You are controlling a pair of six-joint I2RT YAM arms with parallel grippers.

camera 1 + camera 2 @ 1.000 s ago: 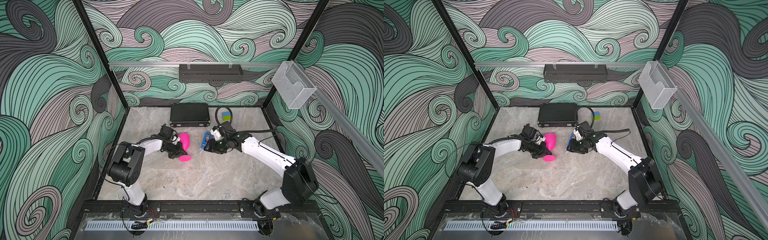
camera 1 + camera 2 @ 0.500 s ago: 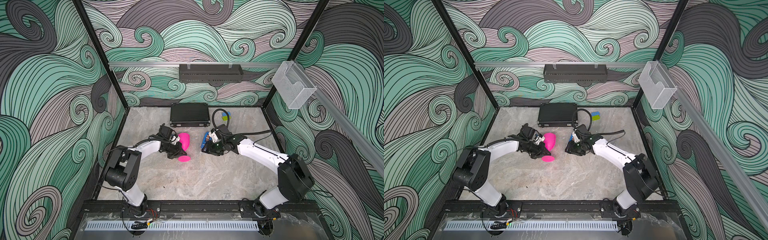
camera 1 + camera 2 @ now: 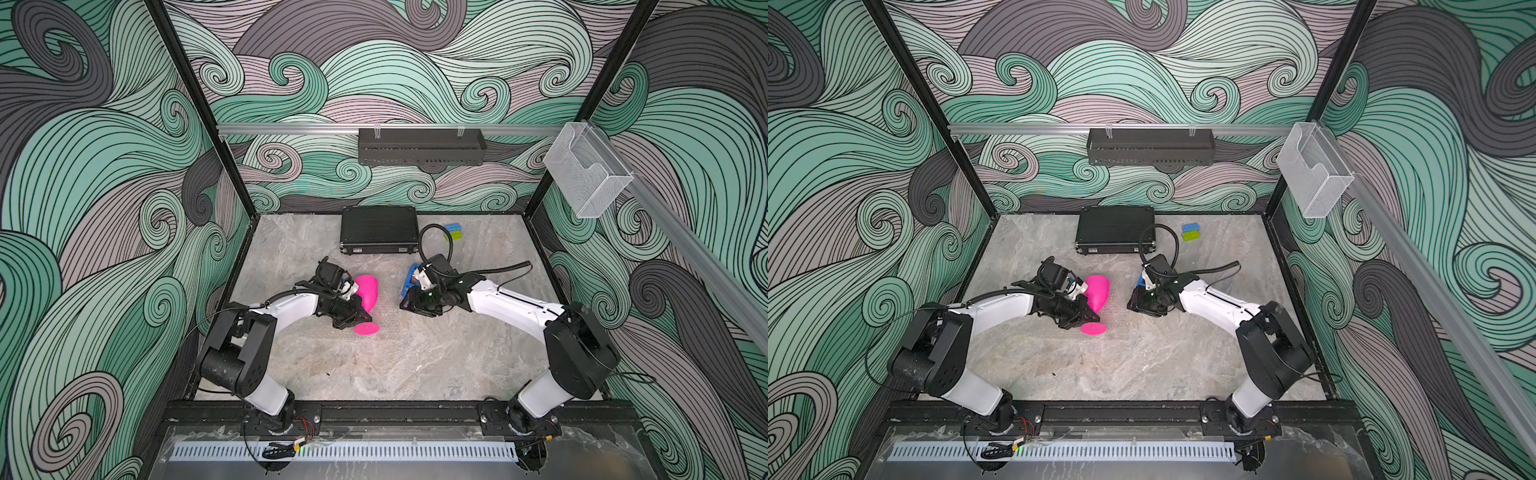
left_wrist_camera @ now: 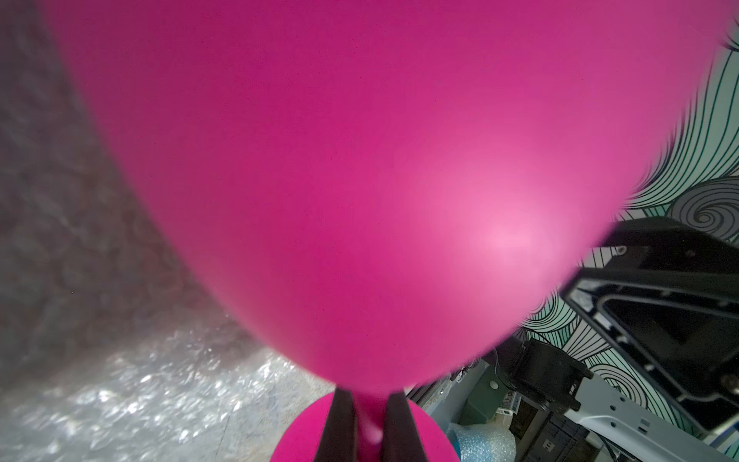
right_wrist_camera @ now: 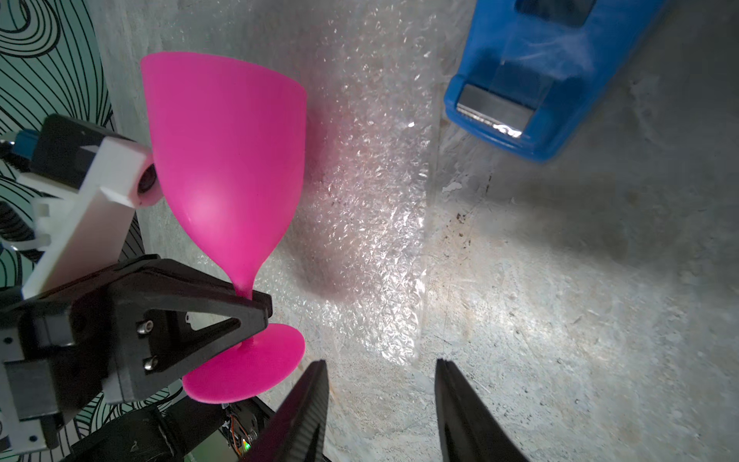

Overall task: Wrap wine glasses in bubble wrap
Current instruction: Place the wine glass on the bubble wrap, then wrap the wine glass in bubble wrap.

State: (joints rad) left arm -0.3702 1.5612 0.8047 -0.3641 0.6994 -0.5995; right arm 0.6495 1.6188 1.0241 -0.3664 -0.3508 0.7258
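The wine glass is a magenta-pink goblet, tilted with its bowl toward the back and its foot toward the front. My left gripper is shut on its stem, just above the round foot. The bowl fills the left wrist view. The bubble wrap lies flat on the table beside and under the goblet. My right gripper stands open at the sheet's right edge, with nothing between its fingers.
A blue tape dispenser sits right behind my right gripper. A black case lies at the back, with blue and green bricks to its right. The enclosure walls ring the table.
My right arm has shifted slightly left toward the goblet, and my left arm's elbow has sunk a little. The goblet has moved slightly toward the front, in the same grip.
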